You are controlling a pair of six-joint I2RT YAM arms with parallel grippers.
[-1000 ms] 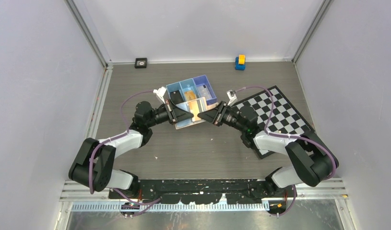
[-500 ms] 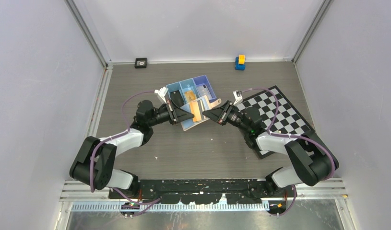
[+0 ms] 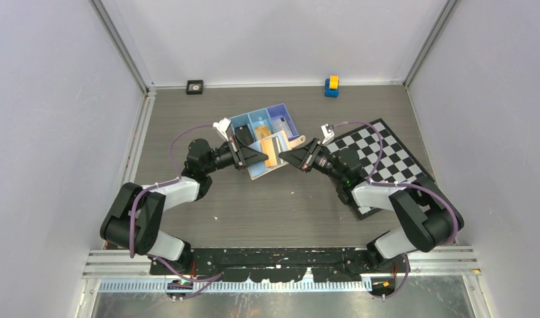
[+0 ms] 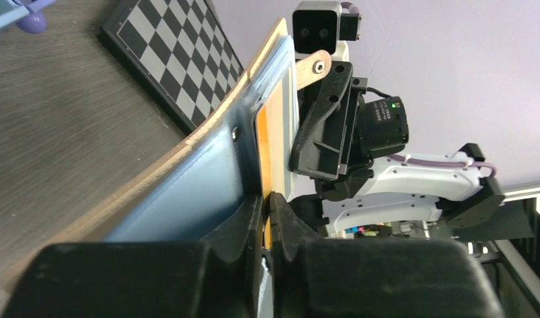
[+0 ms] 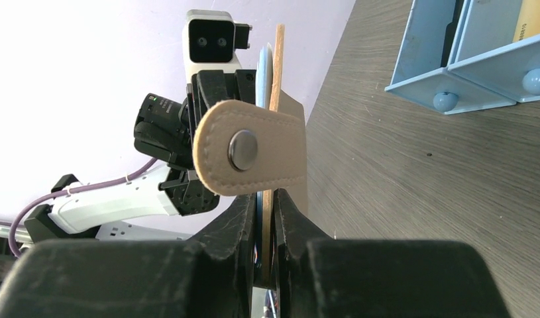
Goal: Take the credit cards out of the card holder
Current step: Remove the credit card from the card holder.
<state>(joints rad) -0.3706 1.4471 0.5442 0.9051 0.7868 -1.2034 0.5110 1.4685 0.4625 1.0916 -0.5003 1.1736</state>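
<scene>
The tan card holder [image 3: 262,169] hangs open and roughly flat between both grippers, above the table in front of the blue tray. My left gripper [image 3: 259,158] is shut on the edge of an orange credit card [image 4: 266,152] that sits in the holder's pale blue lining [image 4: 187,192]. In its wrist view the left gripper [image 4: 268,200] has the card's edge pinched between the fingertips. My right gripper [image 3: 285,159] is shut on the holder's opposite edge. In the right wrist view the snap tab [image 5: 250,156] lies just over the right gripper [image 5: 266,202].
The blue three-compartment tray [image 3: 288,117] stands just behind the holder, with flat items in it, and shows at the right wrist view's upper right [image 5: 452,73]. A chessboard [image 3: 386,156] lies under the right arm. A blue and yellow block [image 3: 331,86] and a small black square [image 3: 195,86] sit by the back wall.
The right gripper has tightened on the holder and drawn slightly right. The holder has tilted up, so its snap tab now shows. The left gripper has shifted a little.
</scene>
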